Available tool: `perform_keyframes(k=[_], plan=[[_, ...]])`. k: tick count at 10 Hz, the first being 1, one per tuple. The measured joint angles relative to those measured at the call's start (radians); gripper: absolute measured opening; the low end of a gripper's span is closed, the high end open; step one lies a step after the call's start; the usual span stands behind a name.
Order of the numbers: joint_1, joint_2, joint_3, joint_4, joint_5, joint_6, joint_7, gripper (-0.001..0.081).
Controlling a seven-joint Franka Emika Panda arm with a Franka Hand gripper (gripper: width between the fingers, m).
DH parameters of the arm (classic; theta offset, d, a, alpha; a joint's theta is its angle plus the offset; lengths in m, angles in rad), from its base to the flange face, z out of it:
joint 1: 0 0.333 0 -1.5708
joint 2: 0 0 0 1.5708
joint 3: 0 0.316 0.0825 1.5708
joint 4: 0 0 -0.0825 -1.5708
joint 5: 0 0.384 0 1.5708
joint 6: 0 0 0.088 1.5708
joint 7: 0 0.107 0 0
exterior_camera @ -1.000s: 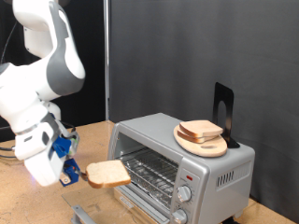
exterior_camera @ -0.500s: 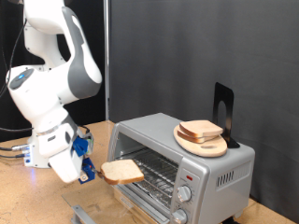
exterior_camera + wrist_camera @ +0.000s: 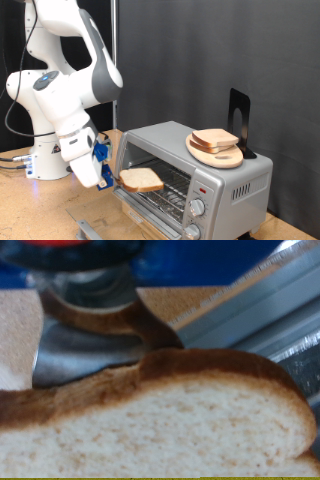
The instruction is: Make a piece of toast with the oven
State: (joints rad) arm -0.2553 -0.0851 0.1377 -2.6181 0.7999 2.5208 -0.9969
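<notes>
At the mouth of the small silver-grey boxy toaster oven (image 3: pixel 195 172), the white robot arm's two-finger gripper (image 3: pixel 110 178) is carrying a squarish flat slice of pale bread with a tan-brown crust (image 3: pixel 141 179). Its fingers are pinching that slice by the edge nearest the exterior view's left, and the bread is hanging roughly level, poking into the open front just above the wire rack (image 3: pixel 165 183). Down below, the oven's glass-windowed door (image 3: pixel 100 222) is lying open. On the front panel, towards the exterior view's right, two round knobs (image 3: pixel 199 208) are showing. Up on the oven's roof, a round wooden plate (image 3: pixel 216 155) is sitting with more bread slices (image 3: pixel 215 139) stacked on it, and a black upright stand (image 3: pixel 239 121) is rising just behind. Through the wrist view, the slice (image 3: pixel 160 420) is filling most of the picture, crust arching over pale crumb, with blurred grey metal beyond it.
</notes>
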Motion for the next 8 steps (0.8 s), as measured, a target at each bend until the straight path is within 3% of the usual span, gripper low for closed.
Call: perform_keyframes(k=[4, 8], plan=[[0.014, -0.005, 0.048, 0.004, 0.001, 0.05, 0.067, 0.0269], [0.028, -0.005, 0.088, 0.007, 0.005, 0.119, 0.068, 0.0269]])
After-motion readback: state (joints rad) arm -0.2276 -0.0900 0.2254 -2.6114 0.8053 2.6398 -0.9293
